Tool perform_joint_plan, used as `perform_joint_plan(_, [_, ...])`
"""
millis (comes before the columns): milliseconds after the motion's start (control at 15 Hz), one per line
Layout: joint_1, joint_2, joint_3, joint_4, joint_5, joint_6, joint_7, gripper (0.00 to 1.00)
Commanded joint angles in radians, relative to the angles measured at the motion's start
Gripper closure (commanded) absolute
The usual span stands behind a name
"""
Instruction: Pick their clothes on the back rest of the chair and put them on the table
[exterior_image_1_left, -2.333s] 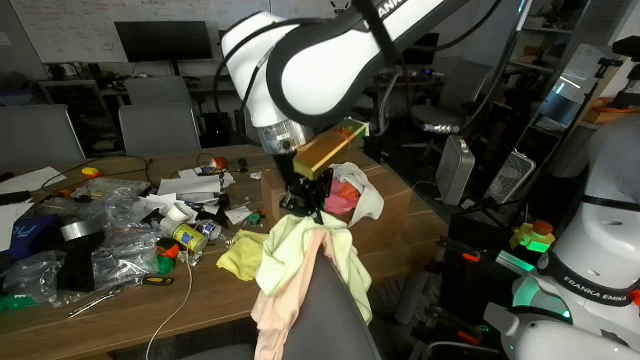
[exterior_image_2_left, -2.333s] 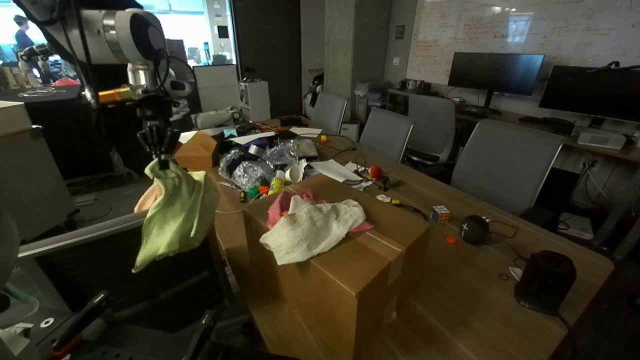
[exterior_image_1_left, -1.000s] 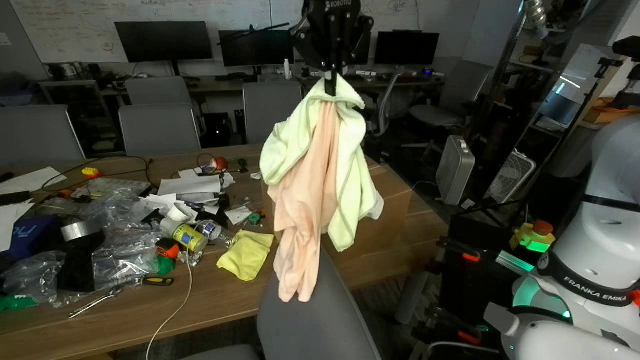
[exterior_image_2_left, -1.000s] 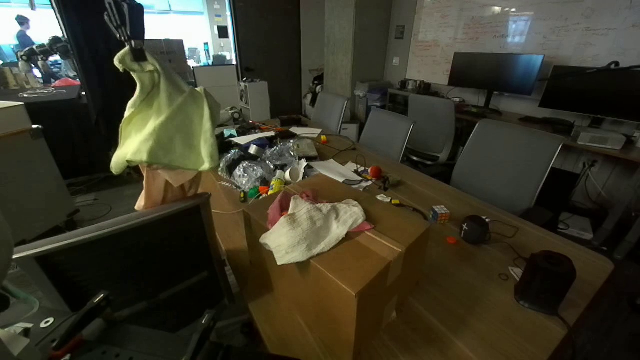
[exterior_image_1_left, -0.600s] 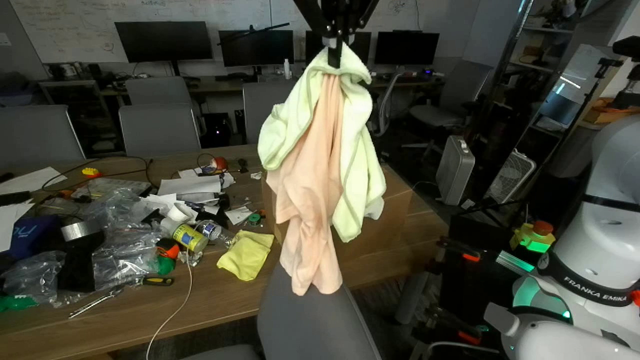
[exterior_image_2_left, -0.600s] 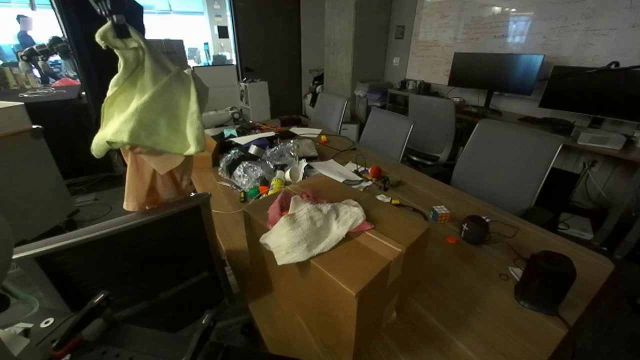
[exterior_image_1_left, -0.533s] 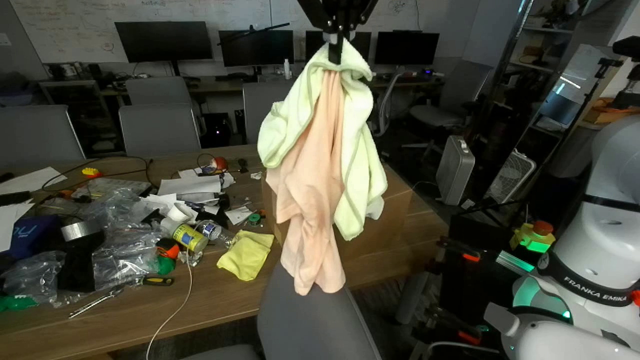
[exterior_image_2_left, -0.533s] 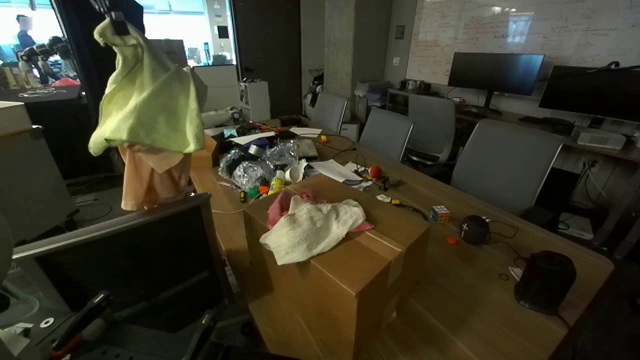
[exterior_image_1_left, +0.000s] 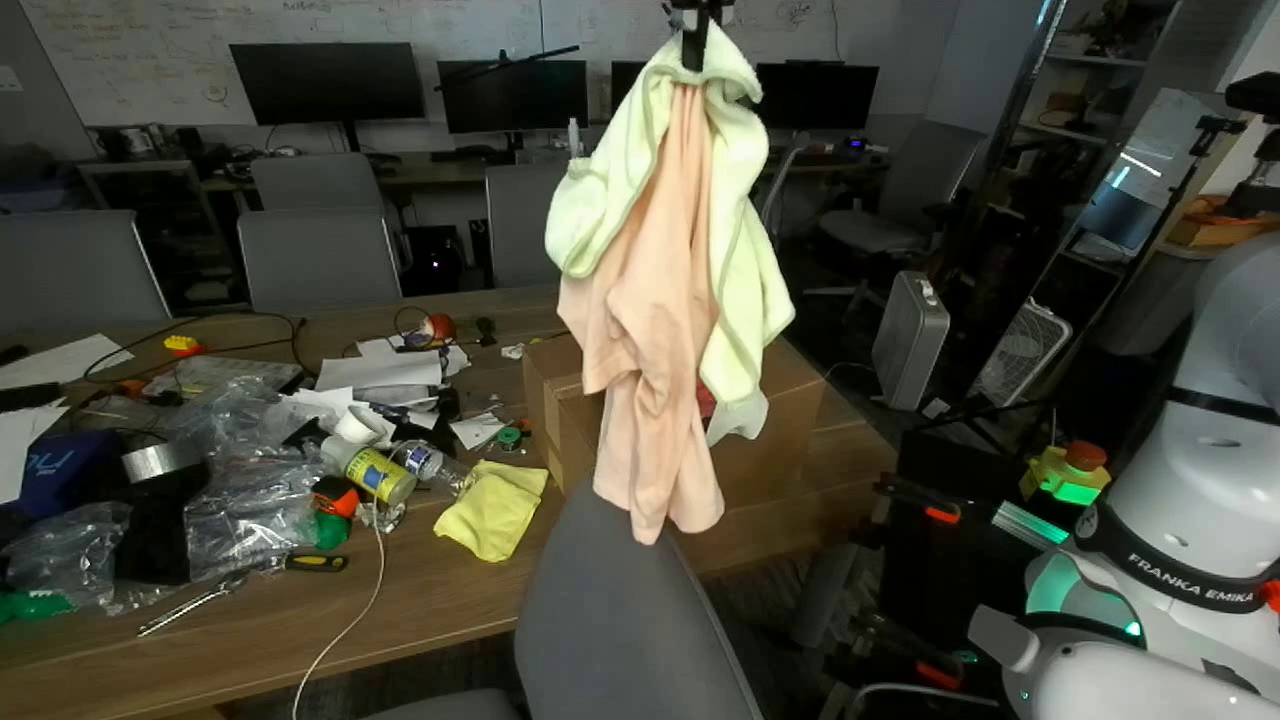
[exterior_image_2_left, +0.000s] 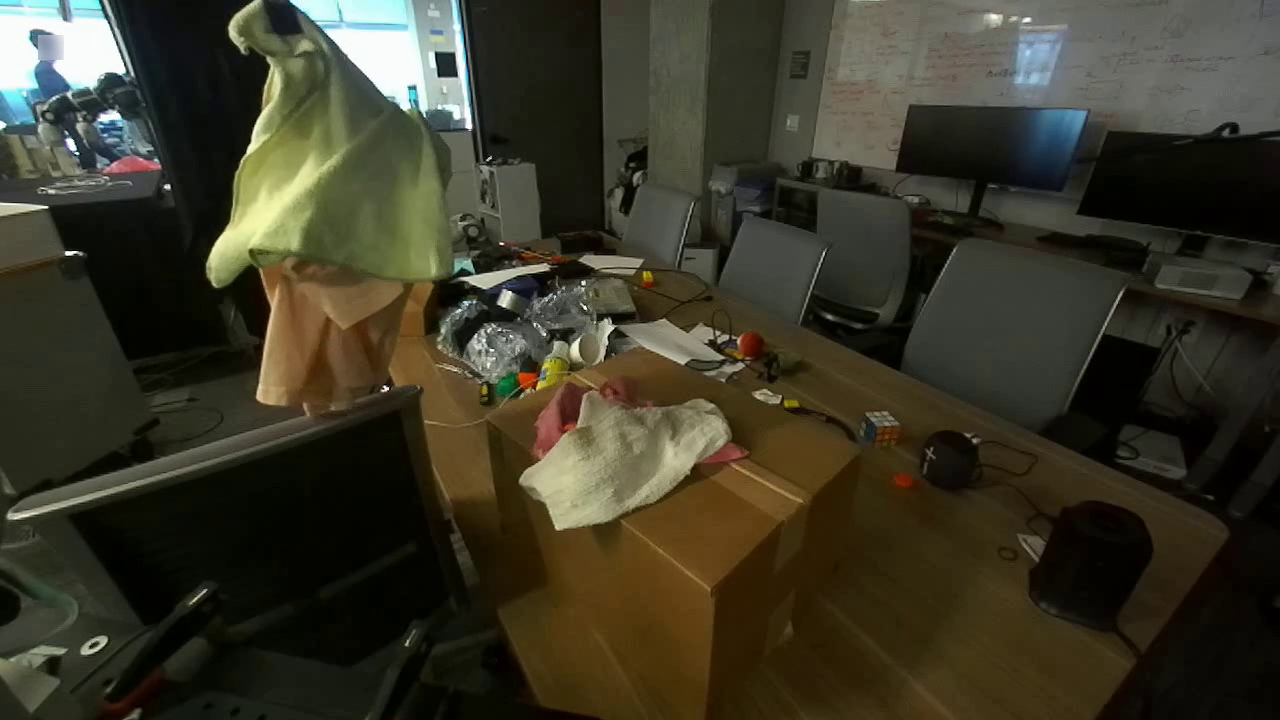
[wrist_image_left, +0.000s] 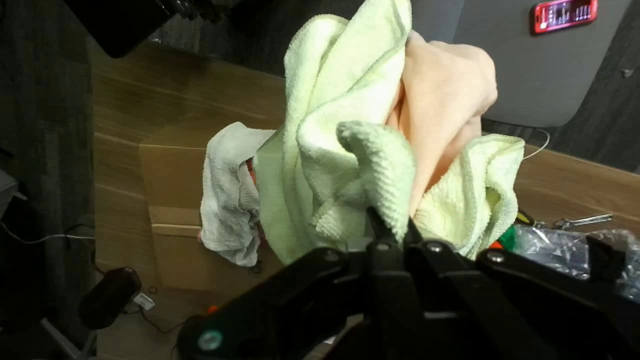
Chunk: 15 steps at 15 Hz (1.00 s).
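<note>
From my station I see that the black two-finger hand (wrist_image_left: 396, 230) is pinching the soft pale yellow-green and peach garment (exterior_image_1_left: 665, 280) by its upper part. In both exterior views this garment hangs directly below the fingertips, in loose folds, and the peach part reaches the lowest. This lower end is near the top of the grey office chair (exterior_image_1_left: 630, 620) with the rounded, smooth back rest; I cannot tell if they touch. In the wrist view, a yellow-green fold stands just before the fingertips. The pink-red and cream-white garment (exterior_image_2_left: 625, 460) lies lower than the hand and apart from it, on the brown cardboard box (exterior_image_2_left: 640, 610), which stands on the long brown wood-coloured table (exterior_image_2_left: 950, 590).
</note>
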Motion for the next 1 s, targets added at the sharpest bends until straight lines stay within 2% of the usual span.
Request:
perform_joint_plan(0, [-0.056,0.01,-0.048,0.074,0.016,-0.041,-0.012,0.99])
perform_joint_plan(600, [-0.199,-0.005,-0.234,0.072,0.147,-0.016,-0.026,0.99])
perform_joint_plan(933, [-0.25,0.025,-0.286,0.034,0.168,0.031,-0.028,0.99])
